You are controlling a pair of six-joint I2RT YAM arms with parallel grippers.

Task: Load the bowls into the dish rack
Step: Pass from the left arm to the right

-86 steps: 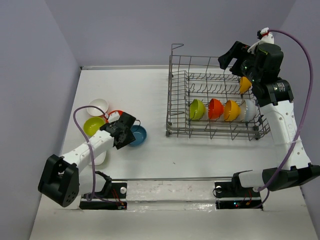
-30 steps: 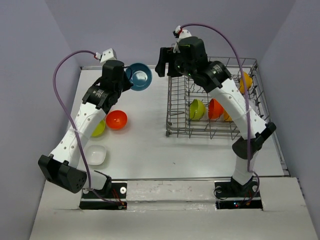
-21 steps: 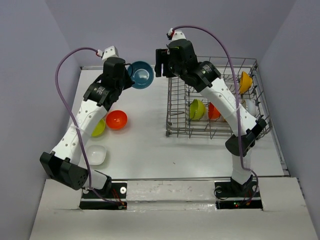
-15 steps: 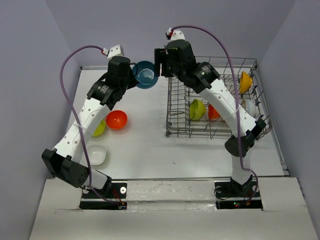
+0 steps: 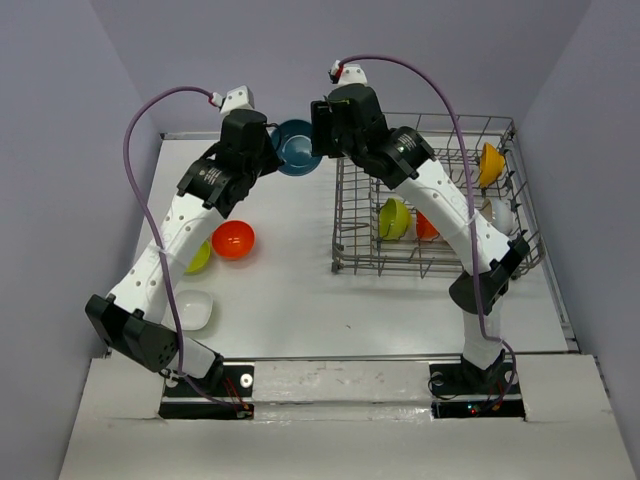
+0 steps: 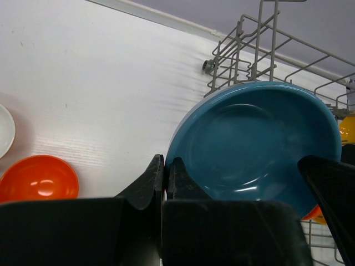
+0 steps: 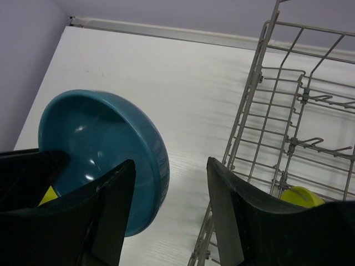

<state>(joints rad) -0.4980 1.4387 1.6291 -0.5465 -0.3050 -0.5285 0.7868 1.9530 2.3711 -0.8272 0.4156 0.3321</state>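
Observation:
A blue bowl (image 5: 296,147) hangs in the air just left of the dish rack (image 5: 432,262), tilted on edge. My left gripper (image 6: 165,165) is shut on its near rim, seen from above at the left gripper (image 5: 271,152). My right gripper (image 7: 169,206) stands open astride the opposite rim. One of its fingers (image 7: 111,208) is inside the blue bowl (image 7: 102,149) and the other is clear of the wall. In the rack stand a lime green bowl (image 5: 394,218), a red-orange bowl (image 5: 428,223), an orange-yellow bowl (image 5: 490,163) and a white bowl (image 5: 500,216).
On the table at the left lie a red-orange bowl (image 5: 233,239), a lime green bowl (image 5: 198,257) half under my left arm, and a white squarish bowl (image 5: 192,309). The rack's tall grid wall (image 7: 260,119) stands close to my right gripper.
My left arm has carried the blue bowl up and toward the back of the table, to my right gripper. The right gripper's jaws have narrowed around the bowl's rim.

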